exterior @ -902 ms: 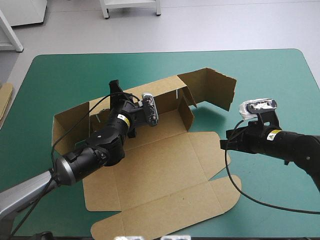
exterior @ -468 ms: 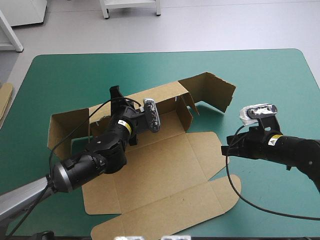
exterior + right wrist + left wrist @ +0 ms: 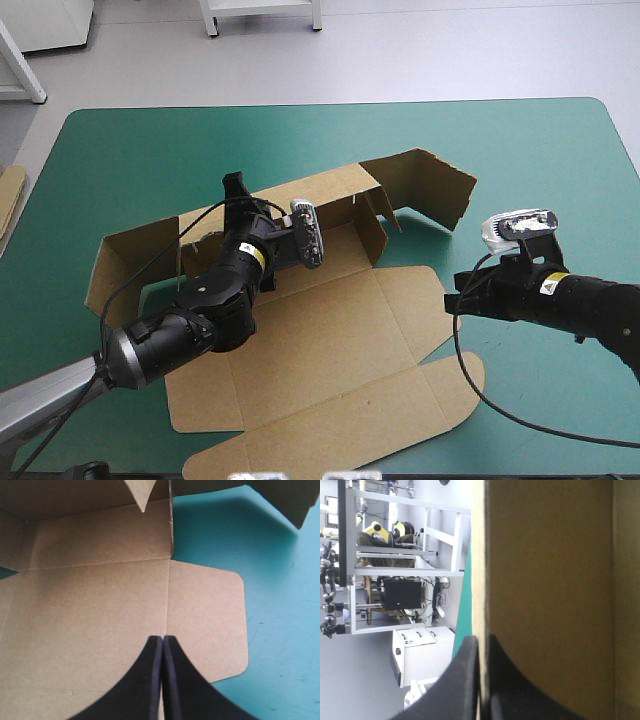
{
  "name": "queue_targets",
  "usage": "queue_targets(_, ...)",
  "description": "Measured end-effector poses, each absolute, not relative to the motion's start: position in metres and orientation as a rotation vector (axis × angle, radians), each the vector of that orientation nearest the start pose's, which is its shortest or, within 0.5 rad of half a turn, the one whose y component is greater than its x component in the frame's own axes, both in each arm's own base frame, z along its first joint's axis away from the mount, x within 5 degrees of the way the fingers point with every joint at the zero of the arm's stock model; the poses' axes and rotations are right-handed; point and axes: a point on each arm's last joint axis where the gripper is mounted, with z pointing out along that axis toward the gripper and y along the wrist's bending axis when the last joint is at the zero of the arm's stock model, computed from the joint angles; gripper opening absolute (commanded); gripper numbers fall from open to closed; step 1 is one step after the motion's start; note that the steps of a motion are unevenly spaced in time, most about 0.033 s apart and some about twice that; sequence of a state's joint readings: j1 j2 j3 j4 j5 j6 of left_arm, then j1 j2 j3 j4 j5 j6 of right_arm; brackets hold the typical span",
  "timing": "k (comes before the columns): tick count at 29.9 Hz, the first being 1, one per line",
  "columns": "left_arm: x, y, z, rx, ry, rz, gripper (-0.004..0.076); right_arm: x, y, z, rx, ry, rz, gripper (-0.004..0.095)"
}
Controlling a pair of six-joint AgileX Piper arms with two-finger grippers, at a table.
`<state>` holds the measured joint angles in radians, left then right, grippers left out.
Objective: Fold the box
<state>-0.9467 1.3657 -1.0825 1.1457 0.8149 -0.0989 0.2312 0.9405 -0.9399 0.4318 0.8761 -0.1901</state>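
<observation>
Since the earlier frames the raised wall's left end has swung further out toward 9 o'clock, and the right arm has slid slightly toward 6 o'clock. Now the box point(image 3: 330, 340) sits mid-table on the teal-green cover point(image 3: 150, 140), base sheet flat, far wall point(image 3: 320, 195) standing along its 12 o'clock side. The left gripper point(image 3: 482, 639) pinches that wall's top edge, board between the black fingers. The right gripper point(image 3: 162, 638) has its fingers pressed together, empty, at the box's 3 o'clock, over the crease of a rounded flap point(image 3: 207, 620).
</observation>
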Motion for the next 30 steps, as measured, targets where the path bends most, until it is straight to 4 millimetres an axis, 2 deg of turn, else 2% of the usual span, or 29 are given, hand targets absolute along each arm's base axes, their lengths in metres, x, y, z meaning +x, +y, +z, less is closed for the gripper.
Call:
queue_targets(10, 0.243, -0.175, 0.343, 1.301, 1.594, 0.753, -0.0009, 0.168, 0.072, 0.362, -0.311, 2.257, 0.581, -0.0017)
queue_targets(15, 0.244, -0.178, 0.343, 1.308, 1.57, 0.722, -0.0009, 0.174, 0.073, 0.366, -0.309, 2.238, 0.583, -0.0017)
queue_targets(22, 0.249, -0.184, 0.333, 1.335, 1.597, 0.707, -0.0009, 0.203, 0.082, 0.382, -0.352, 2.209, 0.602, -0.0017)
queue_targets(30, 0.248, -0.185, 0.326, 1.362, 1.59, 0.699, -0.0009, 0.257, 0.097, 0.402, -0.383, 2.181, 0.612, -0.0017)
